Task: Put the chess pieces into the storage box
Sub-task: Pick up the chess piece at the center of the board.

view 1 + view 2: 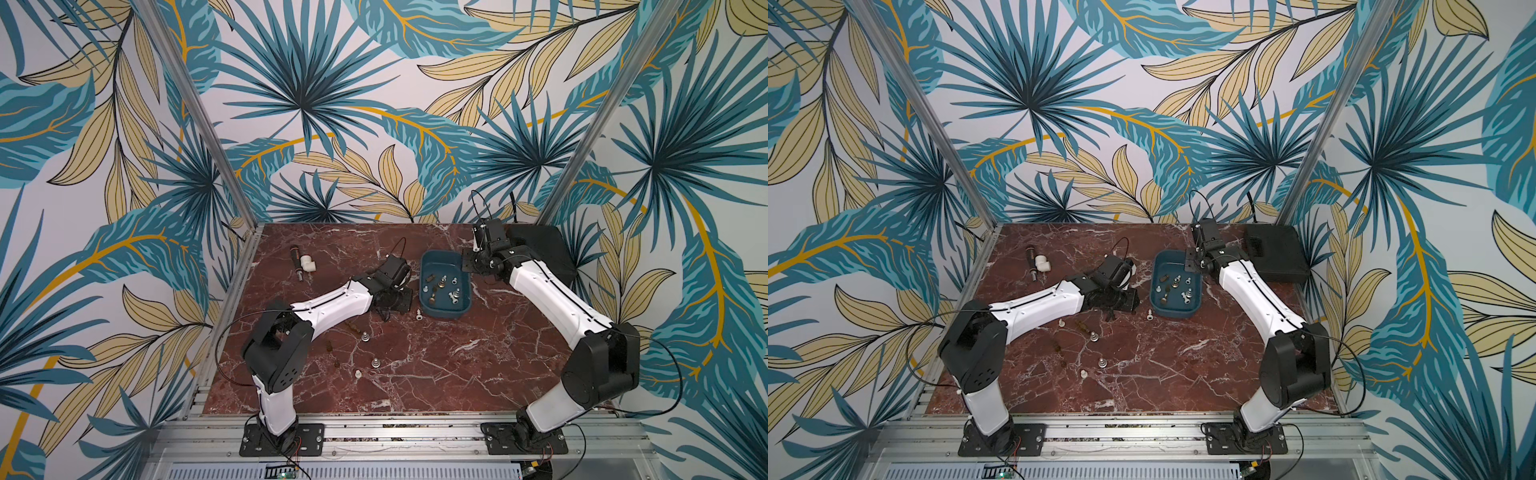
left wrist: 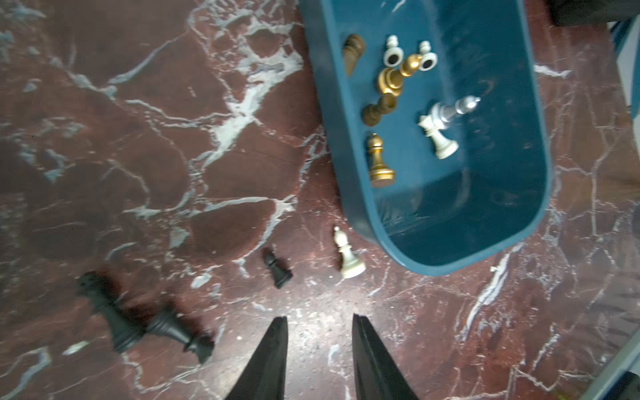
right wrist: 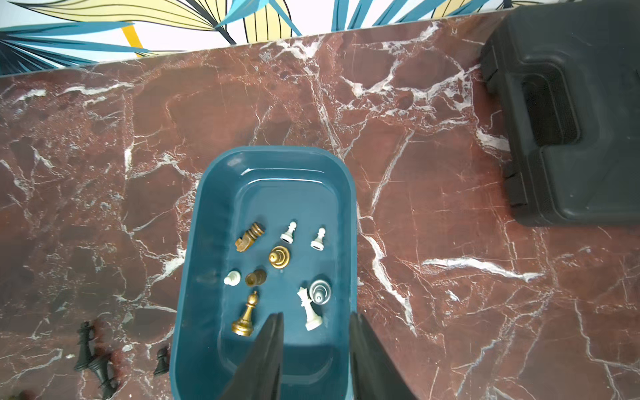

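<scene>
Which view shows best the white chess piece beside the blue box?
The left wrist view: the white piece is large and unobstructed. In both top views it is a tiny speck; the right wrist view misses it.

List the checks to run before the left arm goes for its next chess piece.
1. The left tool open and empty: ok.
2. The right tool open, empty, above the storage box: ok.
3. Box upright, with room inside: ok.
4. The white piece beside the box stands apart from the black pawn: ok.
5. The two fallen black pieces separated: not ok, they overlap.
6. Everything boxed: not ok, several remain outside.
</scene>
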Tool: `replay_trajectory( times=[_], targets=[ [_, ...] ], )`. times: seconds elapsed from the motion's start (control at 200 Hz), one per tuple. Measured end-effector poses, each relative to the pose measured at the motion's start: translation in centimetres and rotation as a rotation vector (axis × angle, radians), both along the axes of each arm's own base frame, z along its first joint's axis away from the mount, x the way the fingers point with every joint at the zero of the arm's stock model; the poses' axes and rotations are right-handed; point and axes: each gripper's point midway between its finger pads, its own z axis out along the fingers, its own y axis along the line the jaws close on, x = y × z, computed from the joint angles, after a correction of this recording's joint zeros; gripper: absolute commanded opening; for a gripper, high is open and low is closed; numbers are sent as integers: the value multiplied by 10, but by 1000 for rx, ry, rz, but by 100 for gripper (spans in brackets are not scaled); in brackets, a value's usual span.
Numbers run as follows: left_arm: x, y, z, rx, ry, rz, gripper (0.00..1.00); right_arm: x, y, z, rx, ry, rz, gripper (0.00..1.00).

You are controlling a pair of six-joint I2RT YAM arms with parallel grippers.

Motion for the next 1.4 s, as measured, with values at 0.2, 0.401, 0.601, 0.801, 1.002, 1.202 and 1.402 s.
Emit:
replay_trajectory(
  times=[0.2, 0.401, 0.601, 0.801, 1.002, 1.202, 1.402],
  targets=[
    [-5, -24, -22, 1, 46, -15, 36, -1, -2, -3, -7, 1, -5, 36],
    [-8, -21, -53, 46, 105, -4, 36, -5, -6, 5, -14, -22, -16, 36],
    [-2, -29, -49, 31, 98, -8, 36, -9, -8, 3, -21, -20, -21, 37],
    [1, -38, -45, 28, 90, -17, 37, -12, -10, -5, -31, -2, -20, 36],
    [3, -48, -55, 61, 91, -31, 37, -13, -13, -9, -34, 7, -27, 36],
    [-2, -45, -69, 102, 116, -34, 37, -15, -17, -4, -31, -5, -35, 36],
    [1, -39, -71, 153, 101, -33, 37, -16, -20, 4, -27, -26, -39, 36]
  ],
)
